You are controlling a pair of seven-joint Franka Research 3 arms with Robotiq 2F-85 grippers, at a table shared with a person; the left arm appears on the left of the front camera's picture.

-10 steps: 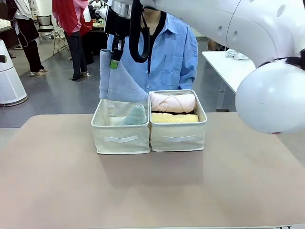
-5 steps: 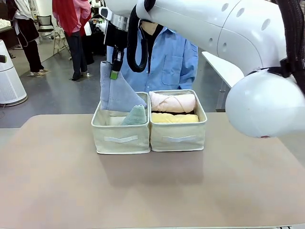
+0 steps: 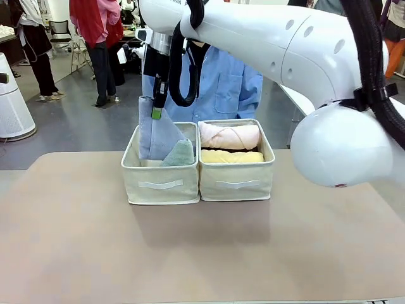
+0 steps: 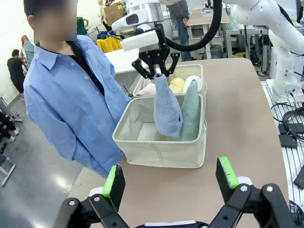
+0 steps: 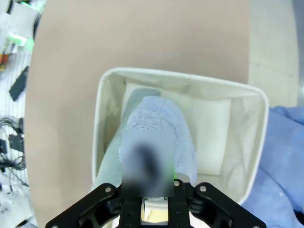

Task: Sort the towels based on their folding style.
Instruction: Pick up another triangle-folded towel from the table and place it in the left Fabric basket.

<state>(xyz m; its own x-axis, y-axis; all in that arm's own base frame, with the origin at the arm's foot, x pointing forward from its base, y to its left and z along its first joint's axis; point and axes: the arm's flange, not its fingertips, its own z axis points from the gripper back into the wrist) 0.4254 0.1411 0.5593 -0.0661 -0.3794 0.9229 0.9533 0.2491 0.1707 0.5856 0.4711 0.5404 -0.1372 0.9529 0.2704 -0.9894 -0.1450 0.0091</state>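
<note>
Pinching the top of the blue triangular terry towel (image 3: 158, 132), our right gripper (image 3: 155, 113) hangs it into the left beige fabric box (image 3: 161, 183) at frame centre, beside the pale green triangular towel (image 3: 180, 154). Our left gripper (image 4: 170, 182) stands spread wide and holds nothing, bottom of its wrist view.

A bare tan counter (image 3: 76, 240) carries two beige fabric boxes side by side toward twelve o'clock, touching: left box (image 3: 161, 183), right box (image 3: 236, 182).
</note>
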